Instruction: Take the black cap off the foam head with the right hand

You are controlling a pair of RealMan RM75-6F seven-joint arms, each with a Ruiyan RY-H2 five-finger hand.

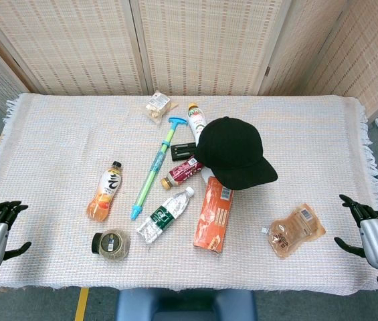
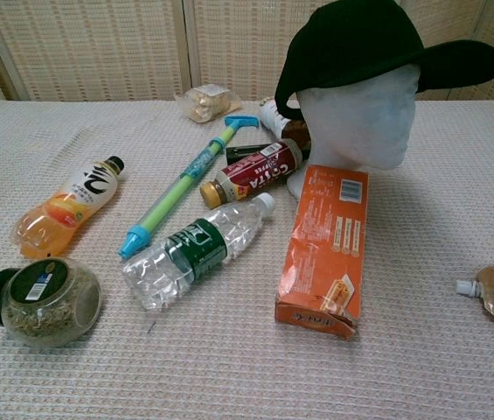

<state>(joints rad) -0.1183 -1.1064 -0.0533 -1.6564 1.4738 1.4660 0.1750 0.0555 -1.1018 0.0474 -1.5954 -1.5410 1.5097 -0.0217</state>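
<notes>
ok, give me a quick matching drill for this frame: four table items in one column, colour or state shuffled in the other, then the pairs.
Items:
1. cap
2. orange box
3. water bottle
4. jar

Descriptions:
A. lying on its side, black lid
B. black, sitting on the foam head
C. clear plastic, green label, white lid
D. lying flat in front of the foam head

Pairs: 1-B, 2-D, 3-C, 4-A

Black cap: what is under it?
The black cap sits on a white foam head, face and neck showing in the chest view. The head's crown is covered; the head view shows almost only cap.
</notes>
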